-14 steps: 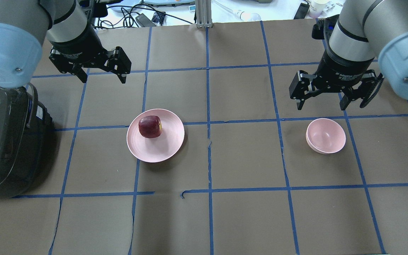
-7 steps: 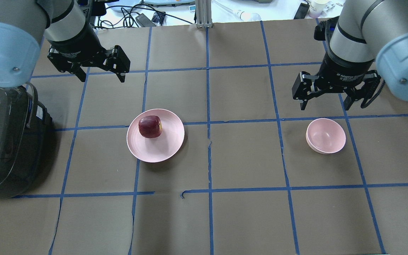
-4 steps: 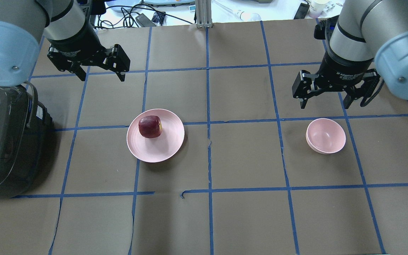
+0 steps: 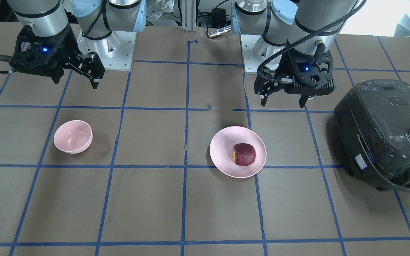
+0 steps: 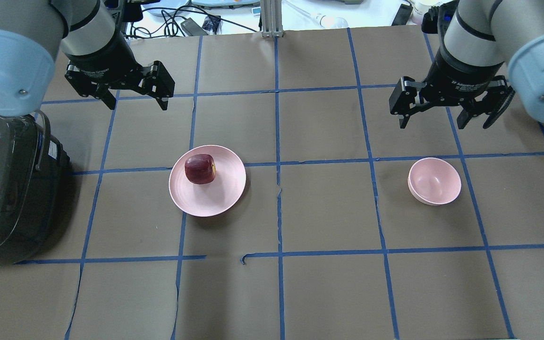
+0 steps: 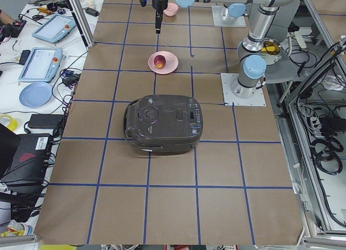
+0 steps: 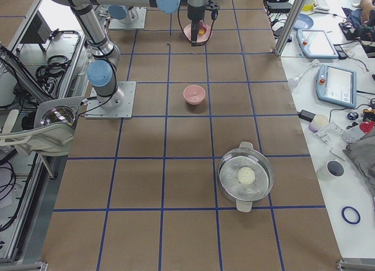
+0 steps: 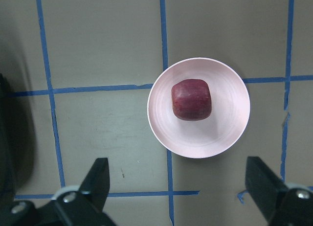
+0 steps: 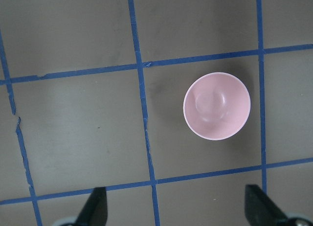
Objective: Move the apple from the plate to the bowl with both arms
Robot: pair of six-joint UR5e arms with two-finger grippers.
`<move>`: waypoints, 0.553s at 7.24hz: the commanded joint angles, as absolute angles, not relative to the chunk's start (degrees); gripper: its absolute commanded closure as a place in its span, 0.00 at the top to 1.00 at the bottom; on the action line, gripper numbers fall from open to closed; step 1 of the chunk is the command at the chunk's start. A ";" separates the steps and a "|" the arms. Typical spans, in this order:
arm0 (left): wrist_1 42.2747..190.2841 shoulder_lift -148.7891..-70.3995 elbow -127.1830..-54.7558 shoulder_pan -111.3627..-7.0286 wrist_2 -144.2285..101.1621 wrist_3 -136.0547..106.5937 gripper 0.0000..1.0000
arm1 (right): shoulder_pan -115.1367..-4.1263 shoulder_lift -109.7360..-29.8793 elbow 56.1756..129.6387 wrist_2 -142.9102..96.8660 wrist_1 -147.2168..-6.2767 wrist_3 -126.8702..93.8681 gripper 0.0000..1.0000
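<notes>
The dark red apple (image 5: pixel 200 168) lies on the wide pink plate (image 5: pixel 215 196), left of the table's middle; the left wrist view shows the apple (image 8: pixel 191 99) on the plate (image 8: pixel 225 133). The small pink bowl (image 5: pixel 435 181) stands empty at the right and shows in the right wrist view (image 9: pixel 216 106). My left gripper (image 5: pixel 137 105) is open and empty, high above the table behind the plate. My right gripper (image 5: pixel 435 123) is open and empty, high behind the bowl. In the front view the apple (image 4: pixel 244 154), plate (image 4: pixel 226 142), bowl (image 4: pixel 72 136), left gripper (image 4: pixel 282 105) and right gripper (image 4: pixel 74 83) all show.
A dark rice cooker (image 5: pixel 7 189) stands at the table's left end, close to the plate. A steel pot with a glass lid (image 7: pixel 246 177) stands at the right end, past the bowl. Blue tape lines grid the brown table cover.
My right gripper has moved back from the bowl, toward the table's far edge, still open. My left gripper has barely shifted. The apple, plate and bowl have not moved.
</notes>
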State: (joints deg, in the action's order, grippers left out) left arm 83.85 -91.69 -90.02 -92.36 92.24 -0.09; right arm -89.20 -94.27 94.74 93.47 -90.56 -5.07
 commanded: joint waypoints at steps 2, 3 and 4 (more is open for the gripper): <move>83.85 -91.58 -89.83 -92.37 91.85 -0.09 1.00 | -89.30 -94.22 93.96 92.91 -89.56 -5.10 1.00; 83.85 -91.67 -89.82 -92.37 91.85 -0.09 1.00 | -89.30 -94.13 93.96 89.68 -89.65 -5.10 1.00; 83.85 -91.67 -89.91 -92.37 91.85 -0.09 1.00 | -89.21 -93.96 93.96 89.82 -89.65 -5.10 1.00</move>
State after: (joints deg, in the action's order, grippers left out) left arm 83.85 -91.67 -89.89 -92.37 91.89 -0.09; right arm -89.27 -94.13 93.99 90.90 -89.63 -5.09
